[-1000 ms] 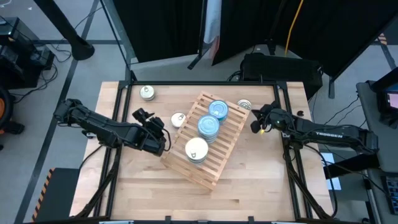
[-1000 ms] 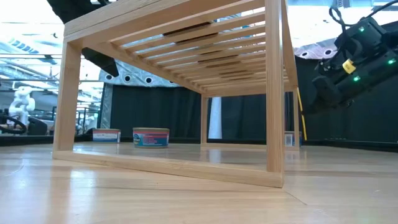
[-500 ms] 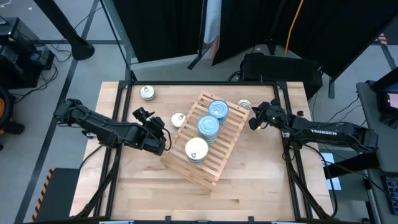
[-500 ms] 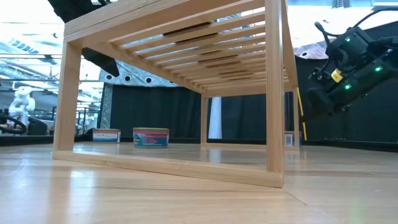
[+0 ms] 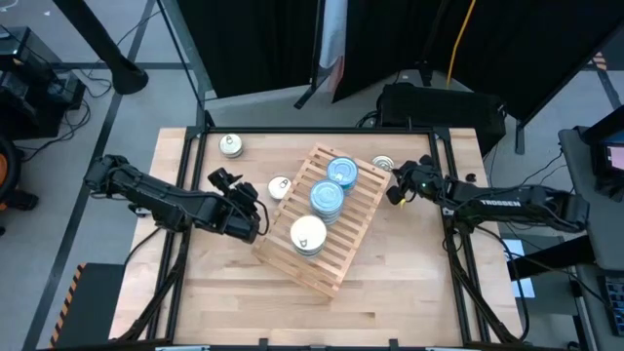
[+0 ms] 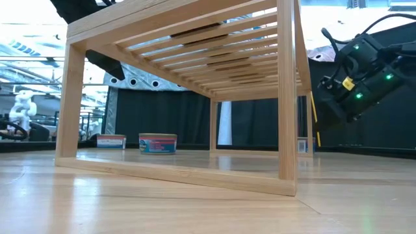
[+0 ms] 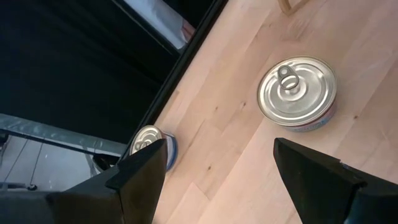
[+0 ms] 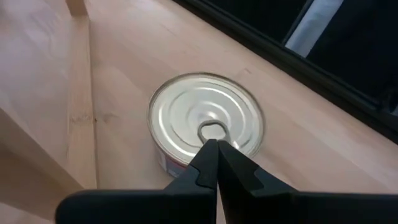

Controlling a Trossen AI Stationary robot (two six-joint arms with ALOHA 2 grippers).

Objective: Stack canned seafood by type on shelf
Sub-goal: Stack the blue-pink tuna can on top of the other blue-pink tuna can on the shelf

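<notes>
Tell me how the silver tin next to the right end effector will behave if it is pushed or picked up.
The tin lies flat on the table, so it will probably slide, not roll or tip. Its smooth metal looks stiff, perhaps slippery. The right end effector is shut and must open first.

The pale smooth wooden tabletop shows a fine grain with a soft satin sheen. The light-wood slatted rack, centre of the high view, looks matt and unvarnished. The round silver pull-tab tin is bright polished metal with concentric ridges, glossy and reflective; a second such silver-topped metal tin has a printed paper-like band. The right gripper's black fingers look like matt plastic.
</notes>
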